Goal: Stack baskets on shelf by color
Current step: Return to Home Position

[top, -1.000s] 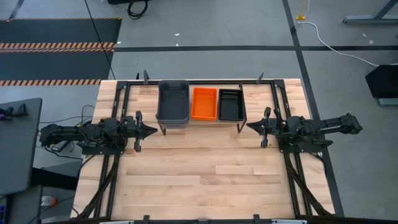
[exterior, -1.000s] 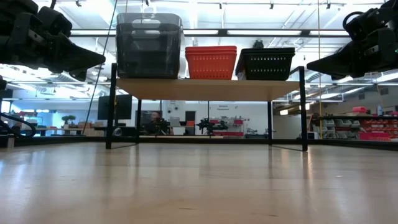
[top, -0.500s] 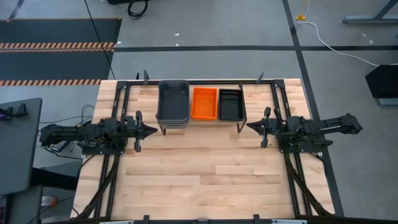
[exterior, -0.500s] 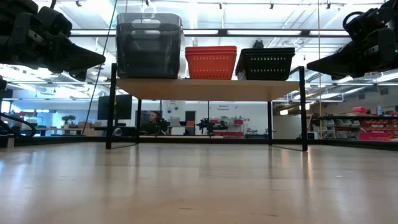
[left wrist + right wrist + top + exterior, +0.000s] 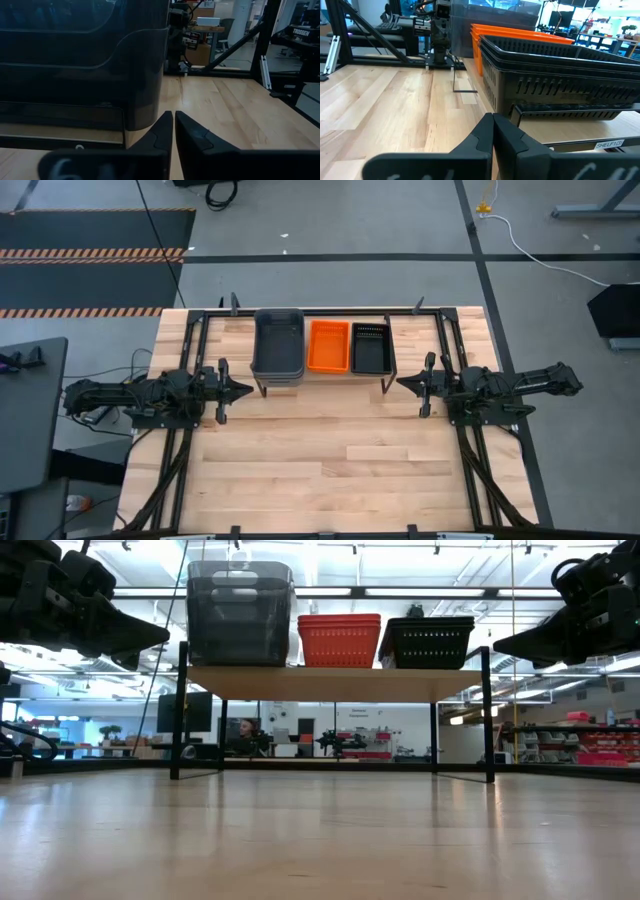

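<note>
- Your left arm lies stretched out level over the left side of the surface [image 5: 330, 470], pointing inward. It is raised to about the height of the shelf [image 5: 330, 683].
- The left claw [image 5: 247, 391] hangs just beside the shelf's front left leg. Its fingers are pressed together tip to tip, with nothing between them and touching nothing.
- Your right arm mirrors it over the right side, also level and pointing inward.
- The right claw [image 5: 400, 383] hangs near the shelf's front right leg. Its fingers are likewise closed tight and empty.
- On the shelf stand three stacks side by side: the grey baskets [image 5: 278, 344] on the left, tallest; the orange baskets [image 5: 329, 346] in the middle; the black baskets [image 5: 370, 347] on the right.
</note>
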`<move>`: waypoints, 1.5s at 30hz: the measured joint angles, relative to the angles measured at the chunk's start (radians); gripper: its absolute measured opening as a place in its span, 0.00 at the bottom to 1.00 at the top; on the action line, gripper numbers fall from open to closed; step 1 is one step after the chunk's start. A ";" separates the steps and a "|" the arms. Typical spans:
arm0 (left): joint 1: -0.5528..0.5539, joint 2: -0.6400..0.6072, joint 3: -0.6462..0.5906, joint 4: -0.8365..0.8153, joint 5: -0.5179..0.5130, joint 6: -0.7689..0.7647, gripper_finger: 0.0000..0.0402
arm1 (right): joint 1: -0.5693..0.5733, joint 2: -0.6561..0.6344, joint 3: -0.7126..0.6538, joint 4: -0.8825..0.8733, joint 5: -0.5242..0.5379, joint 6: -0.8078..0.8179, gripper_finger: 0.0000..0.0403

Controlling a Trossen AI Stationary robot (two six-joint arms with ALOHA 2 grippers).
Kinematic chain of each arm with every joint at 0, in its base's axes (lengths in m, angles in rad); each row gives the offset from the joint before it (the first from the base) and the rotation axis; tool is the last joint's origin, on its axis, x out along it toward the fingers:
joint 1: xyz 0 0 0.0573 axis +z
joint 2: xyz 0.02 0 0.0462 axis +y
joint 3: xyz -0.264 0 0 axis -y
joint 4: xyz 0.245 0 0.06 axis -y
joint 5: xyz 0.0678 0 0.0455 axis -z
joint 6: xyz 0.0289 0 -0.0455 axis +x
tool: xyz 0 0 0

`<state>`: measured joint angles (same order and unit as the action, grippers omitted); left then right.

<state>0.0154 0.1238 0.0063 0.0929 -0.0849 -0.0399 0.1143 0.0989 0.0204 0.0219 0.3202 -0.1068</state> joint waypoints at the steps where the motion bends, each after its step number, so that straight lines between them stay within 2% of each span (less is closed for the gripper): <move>1: 0.000 0.000 0.000 0.000 0.000 0.000 0.06 | 0.000 0.000 0.000 0.000 0.000 0.000 0.03; 11: 0.000 0.000 0.000 0.000 0.000 0.000 0.08 | 0.000 0.000 0.000 0.000 0.000 0.000 0.03; 22: 0.000 0.000 0.000 0.000 0.000 0.000 0.06 | 0.000 0.000 0.000 0.000 0.000 0.000 0.03; 33: 0.000 0.000 0.000 0.000 0.000 0.000 0.08 | 0.000 0.000 0.000 0.000 0.000 0.000 0.03; 45: 0.000 0.000 0.000 0.000 0.000 0.000 0.07 | 0.000 0.000 0.000 0.000 0.000 0.000 0.03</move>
<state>0.0158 0.1240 0.0063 0.0929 -0.0849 -0.0402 0.1143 0.0988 0.0204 0.0219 0.3204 -0.1070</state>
